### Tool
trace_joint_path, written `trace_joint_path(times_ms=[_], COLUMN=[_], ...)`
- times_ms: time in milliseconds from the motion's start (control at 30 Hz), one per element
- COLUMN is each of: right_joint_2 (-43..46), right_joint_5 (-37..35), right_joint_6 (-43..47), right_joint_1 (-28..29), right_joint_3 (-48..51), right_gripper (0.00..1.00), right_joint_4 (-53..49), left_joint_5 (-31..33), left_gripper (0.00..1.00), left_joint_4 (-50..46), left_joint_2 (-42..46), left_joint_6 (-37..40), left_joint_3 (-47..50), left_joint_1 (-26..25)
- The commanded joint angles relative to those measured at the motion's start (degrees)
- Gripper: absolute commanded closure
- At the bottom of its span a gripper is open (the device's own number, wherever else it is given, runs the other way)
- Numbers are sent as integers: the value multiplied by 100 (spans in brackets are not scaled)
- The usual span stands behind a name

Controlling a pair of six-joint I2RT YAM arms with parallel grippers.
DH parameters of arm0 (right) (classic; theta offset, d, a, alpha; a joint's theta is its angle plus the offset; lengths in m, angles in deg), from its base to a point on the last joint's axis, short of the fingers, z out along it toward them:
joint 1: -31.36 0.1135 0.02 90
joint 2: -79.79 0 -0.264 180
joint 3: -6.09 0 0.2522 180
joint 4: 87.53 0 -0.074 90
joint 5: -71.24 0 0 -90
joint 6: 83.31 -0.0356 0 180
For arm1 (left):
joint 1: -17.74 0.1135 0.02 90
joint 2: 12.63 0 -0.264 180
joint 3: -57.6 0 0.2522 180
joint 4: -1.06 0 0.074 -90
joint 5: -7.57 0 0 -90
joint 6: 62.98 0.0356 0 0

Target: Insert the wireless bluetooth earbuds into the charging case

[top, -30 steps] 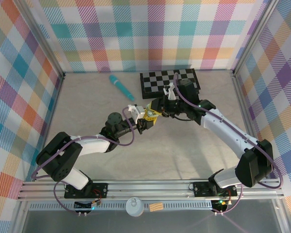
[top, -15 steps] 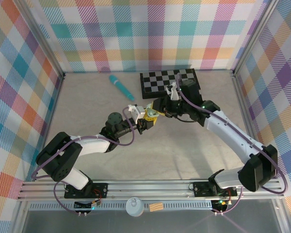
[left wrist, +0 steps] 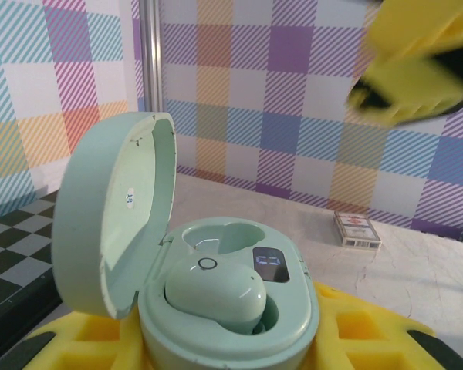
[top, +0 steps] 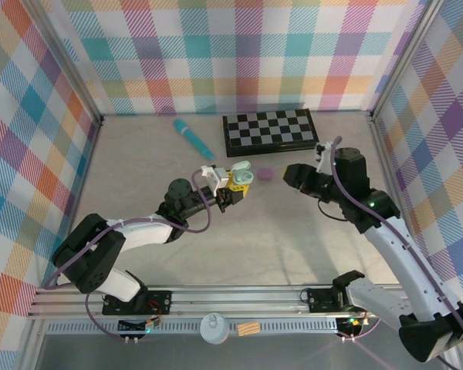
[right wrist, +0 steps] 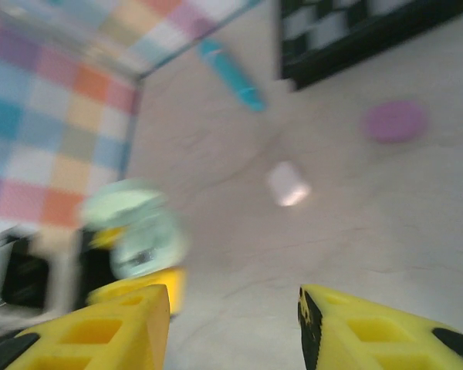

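One pale green earbud is seen sitting in the near hole of the charging case. The lid is swung up and open to one side. The hole behind the earbud looks empty, so it is judged that one more earbud is wanted there. The charging case is gripped tight by the left hand, with its open top turned up.

Just beside the charging case, a small pink-purple piece is lying on the surface. It is not one of the earbuds. From above it looks round and flat, so no long side can be made out. In the right wrist view a small whitish piece is also seen on the surface, between the charging case and the pink-purple piece. It is too blurry for its shape to be told.

The right hand is found on the other side of the pink-purple piece, away from the charging case. Its yellow fingers are spread apart and nothing is held between them. Since the left hand is busy, the right hand is the free one, and it is also nearer to the pink-purple piece. The next pick is likely best made by a short reach from the right hand toward the charging case.
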Motion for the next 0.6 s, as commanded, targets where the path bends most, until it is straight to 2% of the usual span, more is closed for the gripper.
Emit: trace_joint_path(times_ms=[0,100,200,400,567], right_joint_2=[-467,-1072,-1745,-3243,-4006], right_joint_5=[-404,-643,-540,173,668], right_joint_6=[500,803,898,920,483], right_joint_1=[-405,-537,-815,-1257,-1272], right_joint_3=[332,473,570,250,107], right_gripper=[51,50,51,51,51], right_joint_4=[-529,-236,269,802,1392], left_joint_5=[-110,-83,-66,-91,-79], left_gripper=[68,68,68,68,68], left_joint_4=[317,269,199,-35,-9], left_joint_2=[256,381,491,618,590], left_joint_6=[48,56,60,170,156], left_joint_3=[148,231,277,296,269], left_joint_1=[43,44,43,43,43])
